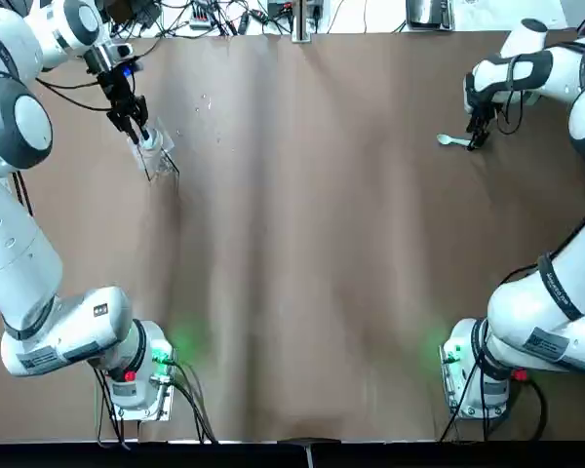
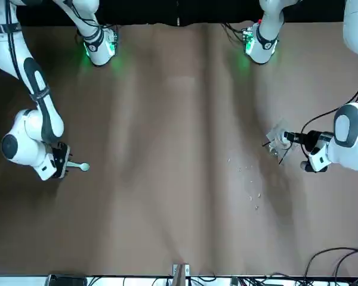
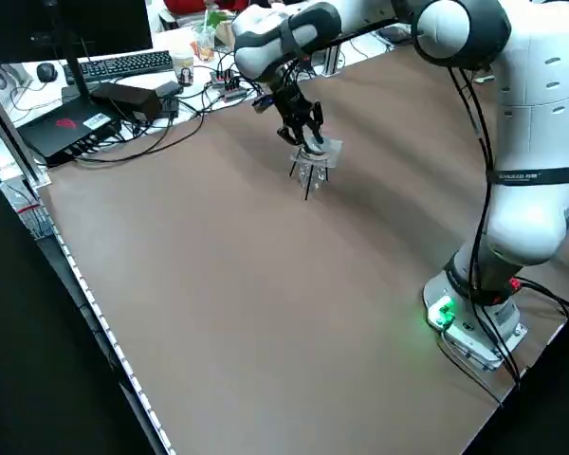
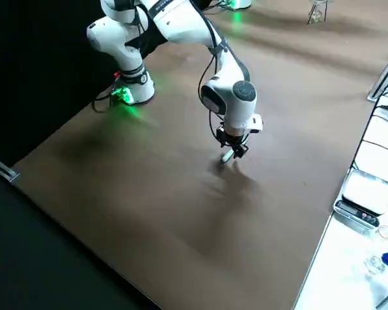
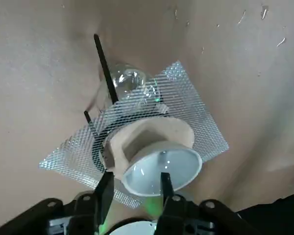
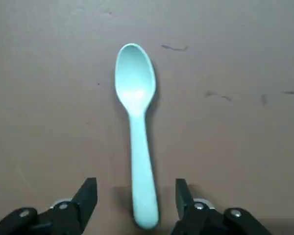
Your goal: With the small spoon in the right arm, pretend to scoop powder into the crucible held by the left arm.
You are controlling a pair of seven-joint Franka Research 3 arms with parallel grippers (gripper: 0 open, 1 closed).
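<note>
Two white robot arms reach to the far corners of a brown bench [image 1: 312, 244].

The right end effector [image 6: 134, 188] hangs low over a small pale spoon [image 6: 135, 112]. Its fingers [image 6: 88, 193] are spread, one on each side of the handle, and do not touch it. The spoon lies flat on the bench with its bowl facing up, near the far right edge.

The left end effector [image 5: 135, 183] is at a white crucible [image 5: 161, 166], also spread, with the near rim between its fingers [image 5: 106, 188]. Whether they touch the rim cannot be told. The crucible rests on a square of wire gauze [image 5: 196, 103] carried by a black tripod [image 5: 104, 63], near the far left edge. A clear glass bulb [image 5: 127, 81] shows under the gauze.

The grey bands on the arms carry writing that is too small to read.
</note>
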